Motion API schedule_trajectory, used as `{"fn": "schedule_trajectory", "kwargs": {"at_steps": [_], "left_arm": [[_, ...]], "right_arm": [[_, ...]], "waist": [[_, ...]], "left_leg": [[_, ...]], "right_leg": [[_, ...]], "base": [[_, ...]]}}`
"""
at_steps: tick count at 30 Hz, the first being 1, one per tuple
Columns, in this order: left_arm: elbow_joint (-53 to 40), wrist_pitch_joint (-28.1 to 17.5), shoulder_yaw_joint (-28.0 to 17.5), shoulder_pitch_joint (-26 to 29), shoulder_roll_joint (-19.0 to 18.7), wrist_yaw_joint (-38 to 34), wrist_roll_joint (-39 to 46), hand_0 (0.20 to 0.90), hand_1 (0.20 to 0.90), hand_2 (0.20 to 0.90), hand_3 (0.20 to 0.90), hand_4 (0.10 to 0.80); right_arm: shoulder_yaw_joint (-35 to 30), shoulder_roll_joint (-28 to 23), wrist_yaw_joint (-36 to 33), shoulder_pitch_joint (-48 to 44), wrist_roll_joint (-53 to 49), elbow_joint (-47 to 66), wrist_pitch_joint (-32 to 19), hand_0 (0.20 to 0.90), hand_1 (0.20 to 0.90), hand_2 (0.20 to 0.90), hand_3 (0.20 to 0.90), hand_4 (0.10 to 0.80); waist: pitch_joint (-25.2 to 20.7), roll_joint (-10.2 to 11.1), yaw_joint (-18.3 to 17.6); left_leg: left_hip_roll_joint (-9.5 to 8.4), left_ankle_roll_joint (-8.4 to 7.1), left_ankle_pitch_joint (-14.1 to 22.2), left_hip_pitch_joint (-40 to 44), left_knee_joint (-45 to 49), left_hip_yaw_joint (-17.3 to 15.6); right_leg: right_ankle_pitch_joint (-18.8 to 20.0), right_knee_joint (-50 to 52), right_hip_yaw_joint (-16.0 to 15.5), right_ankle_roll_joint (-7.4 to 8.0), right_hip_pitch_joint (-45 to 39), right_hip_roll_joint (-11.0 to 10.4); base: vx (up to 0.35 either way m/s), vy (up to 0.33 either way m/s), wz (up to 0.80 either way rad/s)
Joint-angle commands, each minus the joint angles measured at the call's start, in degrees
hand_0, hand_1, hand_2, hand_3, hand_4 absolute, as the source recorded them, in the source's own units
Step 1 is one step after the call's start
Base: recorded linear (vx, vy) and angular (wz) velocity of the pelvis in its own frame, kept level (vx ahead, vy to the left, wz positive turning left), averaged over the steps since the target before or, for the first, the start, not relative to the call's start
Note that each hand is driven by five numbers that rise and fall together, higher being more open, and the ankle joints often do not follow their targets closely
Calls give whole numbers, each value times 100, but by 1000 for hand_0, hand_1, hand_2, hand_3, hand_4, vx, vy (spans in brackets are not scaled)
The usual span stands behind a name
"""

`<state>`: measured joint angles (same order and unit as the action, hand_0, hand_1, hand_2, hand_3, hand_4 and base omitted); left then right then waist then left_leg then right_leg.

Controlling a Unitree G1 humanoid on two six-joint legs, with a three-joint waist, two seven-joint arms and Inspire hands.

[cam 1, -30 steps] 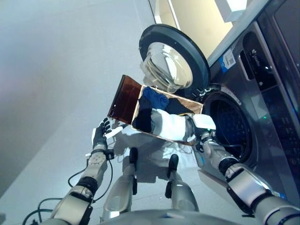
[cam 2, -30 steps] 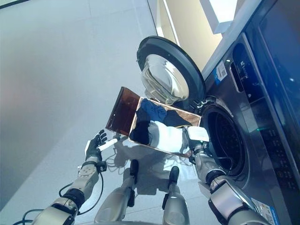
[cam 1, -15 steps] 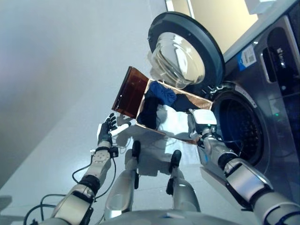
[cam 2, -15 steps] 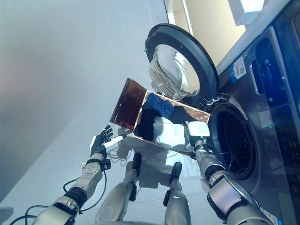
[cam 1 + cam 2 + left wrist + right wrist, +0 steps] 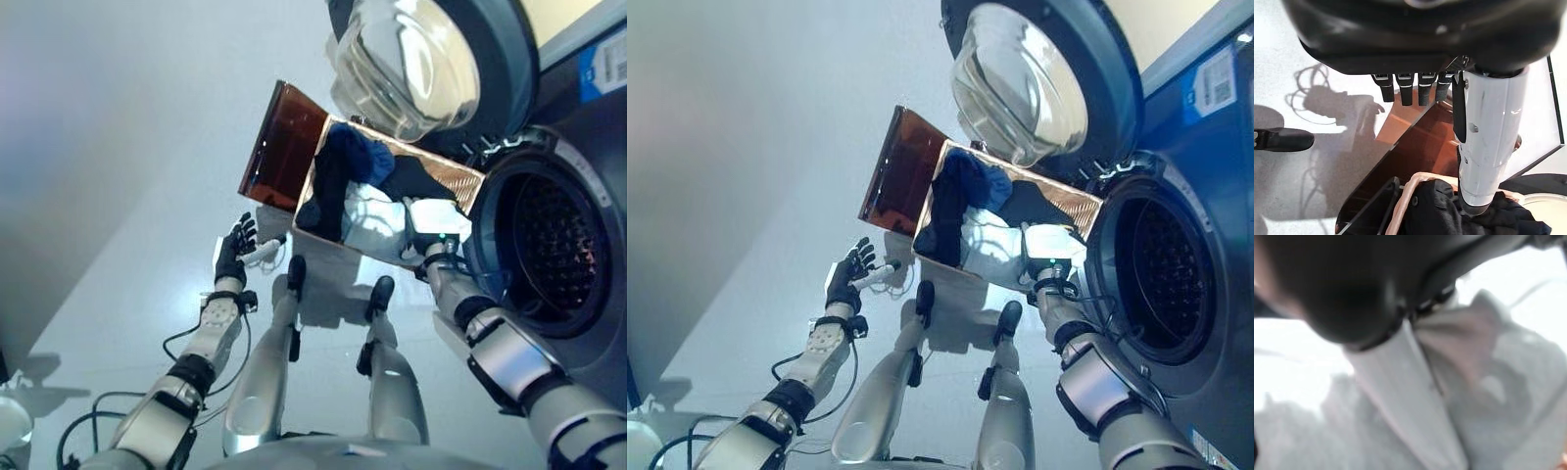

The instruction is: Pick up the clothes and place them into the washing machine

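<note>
Now right hand on white cloth

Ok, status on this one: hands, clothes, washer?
Left hand open, idle. Right hand on white garment, fingers hidden. Clothes in box. Washer door open, drum clear.

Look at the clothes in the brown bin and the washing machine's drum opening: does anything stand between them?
Nothing visible does. The door is swung wide open, the drum opening is clear, and the bin of clothes sits right beside it, with the right hand at the white garment.
</note>
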<state>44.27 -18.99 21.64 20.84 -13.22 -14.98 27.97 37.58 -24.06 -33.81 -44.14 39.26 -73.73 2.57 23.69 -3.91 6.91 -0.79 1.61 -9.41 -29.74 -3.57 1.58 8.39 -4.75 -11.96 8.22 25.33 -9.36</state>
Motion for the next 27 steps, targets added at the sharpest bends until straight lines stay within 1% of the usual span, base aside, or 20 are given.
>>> {"fn": "schedule_trajectory", "kwargs": {"at_steps": [1, 5, 9, 14, 15, 16, 17, 18, 27], "left_arm": [[-583, -456, 15, 204, -103, -142, 127, 900, 900, 900, 900, 800], [-769, -484, -23, 255, -138, -167, 137, 900, 900, 900, 900, 800], [-1177, -538, -17, 266, -189, -165, 154, 900, 900, 900, 900, 800], [-1236, -538, -21, 294, -201, -159, 138, 900, 900, 900, 900, 800], [-1237, -539, -20, 294, -197, -150, 144, 900, 900, 900, 900, 800], [-1225, -531, -15, 304, -202, -151, 133, 900, 900, 900, 900, 800], [-1247, -521, -36, 305, -207, -159, 113, 900, 900, 900, 900, 800], [-1247, -520, -36, 305, -207, -160, 113, 900, 900, 900, 900, 800], [-1188, -525, -97, 286, -205, -217, 42, 900, 900, 900, 900, 800]], "right_arm": [[95, -120, -44, -499, -172, 24, -55, 900, 900, 900, 900, 800], [102, -179, 13, -664, -271, -69, -55, 900, 900, 900, 900, 800], [9, -342, -4, -896, -407, -168, -50, 900, 900, 900, 900, 800], [-4, -443, 19, -1069, -436, -219, -55, 900, 900, 900, 900, 800], [-3, -458, 25, -1095, -427, -222, -44, 856, 856, 856, 856, 769], [8, -492, 52, -1137, -416, -248, -31, 516, 516, 516, 516, 525], [2, -500, 49, -1206, -406, -273, 4, 255, 255, 255, 255, 339], [2, -500, 49, -1207, -406, -273, 4, 200, 200, 200, 200, 300], [-46, -541, 10, -1238, -331, -258, 97, 200, 200, 200, 200, 300]], "waist": [[66, 49, -27], [127, -23, -17], [216, -105, 36], [244, -121, 66], [250, -118, 68], [251, -119, 71], [242, -111, 67], [240, -110, 67], [189, -47, 52]], "left_leg": [[-298, -337, 625, -466, 959, -31], [-333, -355, 592, -747, 1002, -38], [-361, -361, 508, -1030, 960, -67], [-382, -365, 459, -1188, 919, -99], [-383, -367, 449, -1214, 915, -104], [-386, -368, 437, -1240, 900, -104], [-396, -371, 422, -1289, 886, -119], [-396, -371, 422, -1292, 887, -120], [-403, -373, 423, -1291, 893, -152]], "right_leg": [[257, 172, 112, 135, -48, -309], [279, 234, 115, 135, 239, -334], [384, 191, 137, 175, 559, -360], [483, 103, 144, 211, 734, -357], [499, 92, 149, 216, 765, -357], [526, 64, 151, 223, 794, -353], [569, 15, 154, 232, 830, -347], [570, 15, 155, 232, 833, -347], [607, -25, 172, 250, 848, -350]], "base": [[0, 0, 0], [-37, 27, 0], [-39, 27, -4], [-20, 22, -5], [-12, 24, -5], [-11, 24, -4], [0, 0, 0], [0, 0, 0], [-1, 8, -2]]}}
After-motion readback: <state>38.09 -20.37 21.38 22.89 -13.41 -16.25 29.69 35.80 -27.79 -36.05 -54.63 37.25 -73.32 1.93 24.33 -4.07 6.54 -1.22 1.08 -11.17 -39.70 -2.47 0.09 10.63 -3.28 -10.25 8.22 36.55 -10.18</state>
